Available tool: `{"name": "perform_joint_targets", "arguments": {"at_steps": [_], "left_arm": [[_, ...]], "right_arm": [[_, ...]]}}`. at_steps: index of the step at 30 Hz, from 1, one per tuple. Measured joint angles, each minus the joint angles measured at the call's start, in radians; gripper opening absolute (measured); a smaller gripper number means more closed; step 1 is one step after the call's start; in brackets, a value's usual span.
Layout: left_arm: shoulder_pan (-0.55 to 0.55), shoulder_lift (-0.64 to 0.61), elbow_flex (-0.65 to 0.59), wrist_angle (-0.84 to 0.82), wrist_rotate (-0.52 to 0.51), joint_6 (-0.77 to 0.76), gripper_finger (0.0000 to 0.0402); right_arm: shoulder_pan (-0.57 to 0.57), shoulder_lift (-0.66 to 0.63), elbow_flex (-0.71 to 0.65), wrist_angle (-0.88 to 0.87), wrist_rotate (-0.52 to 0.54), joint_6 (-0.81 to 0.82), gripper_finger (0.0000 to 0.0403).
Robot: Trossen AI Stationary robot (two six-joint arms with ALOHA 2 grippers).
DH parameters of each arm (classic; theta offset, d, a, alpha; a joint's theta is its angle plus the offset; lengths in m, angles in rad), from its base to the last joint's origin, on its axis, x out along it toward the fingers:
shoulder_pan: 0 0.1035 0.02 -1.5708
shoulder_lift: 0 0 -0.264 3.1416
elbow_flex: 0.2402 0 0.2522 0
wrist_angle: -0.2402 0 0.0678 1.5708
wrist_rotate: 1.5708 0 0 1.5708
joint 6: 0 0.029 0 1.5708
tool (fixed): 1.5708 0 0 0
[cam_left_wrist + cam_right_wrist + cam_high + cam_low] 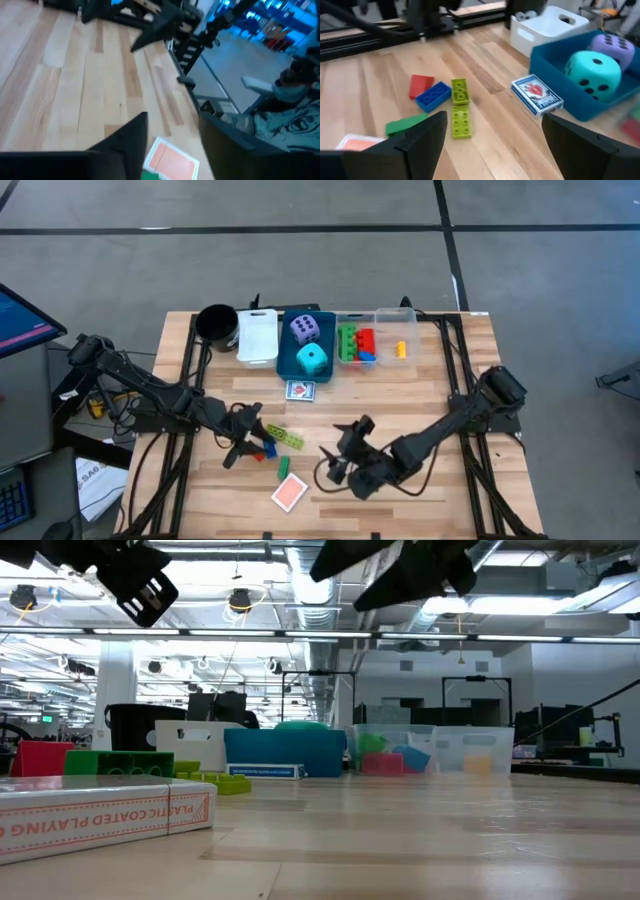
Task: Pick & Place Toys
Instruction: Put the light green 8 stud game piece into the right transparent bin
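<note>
Left gripper (247,442): raised over the loose bricks near the table's front left; jaws seem partly parted, holding nothing I can make out.
Right gripper (338,460): raised at front centre, fingers spread wide, empty.
Loose toys: lime brick (460,107), blue brick (433,95), red brick (421,85) and green brick (406,124) clustered together; red-backed card (290,492) box nearer the front edge; card box (300,391) just beside the blue bin (289,366).
Risk: bricks lie close, so closing fingers could nudge neighbours or pinch two.
View difference: the right wrist view separates each brick; from above the left gripper partly hides the blue and red ones.
Sorted: dice already binned.
</note>
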Motion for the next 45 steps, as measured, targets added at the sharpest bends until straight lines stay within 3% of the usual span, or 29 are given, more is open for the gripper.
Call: {"name": "perform_joint_targets", "arguments": {"at_steps": [6, 11, 17, 20, 27, 33, 45], "left_arm": [[0.0, 0.003, 0.0, 0.012, -0.064, 0.008, 0.0247], [0.0, 0.029, 0.0, 0.011, -0.12, 0.057, 0.0277], [0.0, 0.065, 0.0, 0.016, -0.135, 0.06, 0.0282], [0.004, 0.073, 0.0, 0.02, -0.136, 0.06, 0.0281], [0.012, 0.064, 0.001, 0.027, -0.136, 0.06, 0.0281], [0.011, 0.064, 0.001, 0.025, -0.135, 0.06, 0.0282], [0.011, 0.064, 0.001, 0.025, -0.131, 0.06, 0.0282]], "right_arm": [[0.03, 0.01, 0.0, 0.036, 0.003, -0.114, 0.0322], [0.04, 0.022, 0.001, 0.043, 0.013, -0.14, 0.0322], [0.02, 0.07, 0.0, 0.118, 0.061, -0.159, 0.0322], [-0.003, 0.138, 0.0, 0.251, 0.046, -0.195, 0.0322], [-0.056, 0.319, -0.001, 0.593, -0.105, -0.275, 0.0322], [-0.093, 0.392, -0.002, 0.604, -0.134, -0.203, 0.0322], [-0.172, 0.406, 0.0, 0.551, -0.248, -0.176, 0.0322]]}}
